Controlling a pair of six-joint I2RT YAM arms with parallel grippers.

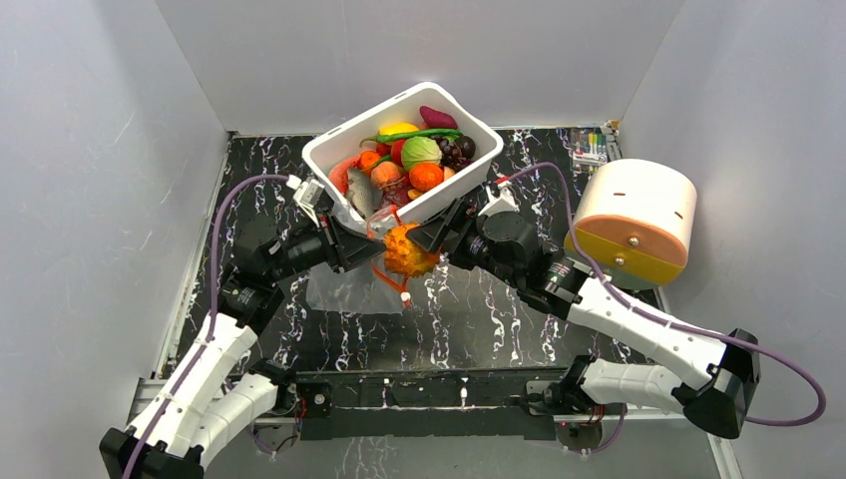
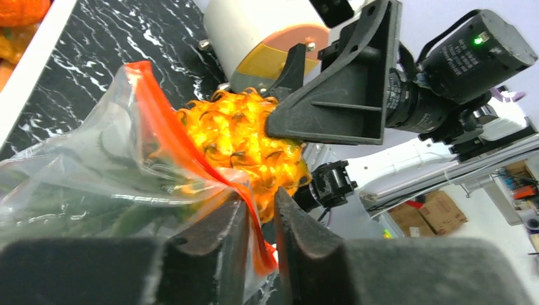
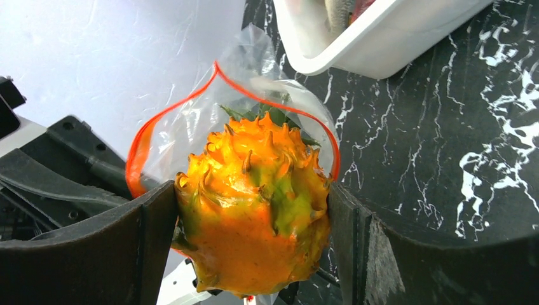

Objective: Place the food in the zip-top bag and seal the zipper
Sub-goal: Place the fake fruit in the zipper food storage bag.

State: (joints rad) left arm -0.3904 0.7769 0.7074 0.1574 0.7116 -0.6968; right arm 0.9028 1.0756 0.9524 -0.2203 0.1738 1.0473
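Spiky orange toy horned melon (image 3: 254, 241): glossy moulded plastic, bumpy, held between the right gripper (image 3: 251, 190) fingers (image 3: 114, 254) of matt black, grainy plastic.
Clear zip-top bag (image 3: 254, 63), ahead of those fingers: thin crinkled film, shiny; red-orange zipper strip (image 3: 136, 149) smooth.
Left gripper (image 2: 259, 200) fingers (image 2: 210, 248): matt black plastic.
White rectangular tub (image 3: 381, 44), beyond the bag: smooth, semi-gloss plastic.
Black white-veined tabletop (image 3: 445, 159): smooth, marble-look.

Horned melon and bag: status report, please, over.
Left jaws opening slightly around zipper, mouth held open. Right jaws shut on horned melon at bag mouth. Nothing blocking.
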